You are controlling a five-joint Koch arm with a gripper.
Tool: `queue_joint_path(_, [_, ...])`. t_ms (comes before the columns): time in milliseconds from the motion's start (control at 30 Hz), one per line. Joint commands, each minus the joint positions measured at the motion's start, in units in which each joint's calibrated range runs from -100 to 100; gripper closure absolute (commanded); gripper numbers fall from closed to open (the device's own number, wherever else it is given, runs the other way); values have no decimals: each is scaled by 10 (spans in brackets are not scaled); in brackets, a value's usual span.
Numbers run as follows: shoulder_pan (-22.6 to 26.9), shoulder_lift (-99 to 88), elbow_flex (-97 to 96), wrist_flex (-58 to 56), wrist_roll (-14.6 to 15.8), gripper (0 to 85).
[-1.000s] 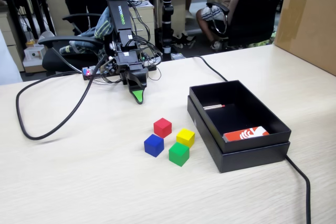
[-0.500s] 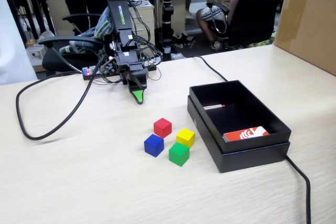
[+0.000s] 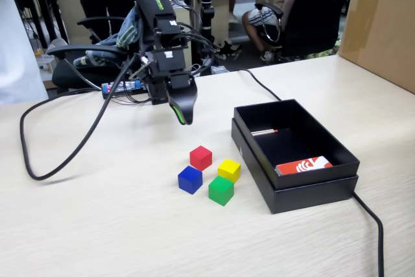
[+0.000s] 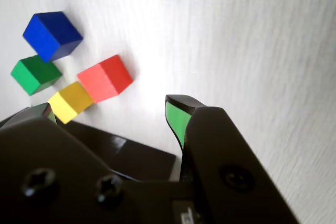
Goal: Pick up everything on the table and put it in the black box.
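Four small cubes sit close together on the beige table [image 3: 117,225]: red [image 3: 200,157], blue [image 3: 190,180], yellow [image 3: 229,170] and green [image 3: 221,190]. The black box [image 3: 295,189] stands just right of them, holding no cube. My gripper [image 3: 182,116] hangs above the table behind the red cube, pointing down, clear of all the cubes. In the wrist view the gripper [image 4: 112,107] is open, its green-padded fingertips [image 4: 177,119] wide apart with nothing between them. Ahead of it in that view lie the red cube [image 4: 105,78], yellow cube [image 4: 70,102], green cube [image 4: 34,74] and blue cube [image 4: 51,35].
Inside the box lie a red-and-white card [image 3: 303,165] and a thin pen-like stick [image 3: 264,132]. A big brown carton [image 3: 382,24] stands at the back right. One black cable [image 3: 65,154] loops over the left of the table, another [image 3: 375,228] runs past the box's right side.
The arm has risen and leaned forward, carrying the gripper a little right and towards the cubes. The cubes and box have stayed put.
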Motion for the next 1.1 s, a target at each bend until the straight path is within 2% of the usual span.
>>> queue_joint_path(0, [5, 57, 88, -33, -8, 430])
queue_joint_path(400, [11, 313, 225, -47, -26, 436])
queue_joint_path(533, [8, 353, 240, -47, -26, 573])
queue_joint_path(733, [3, 390, 261, -48, -26, 585])
queue_joint_path(833, [-1, 379, 266, -48, -23, 770])
queue_joint_path(1067, [1, 257, 279, -87, -23, 789])
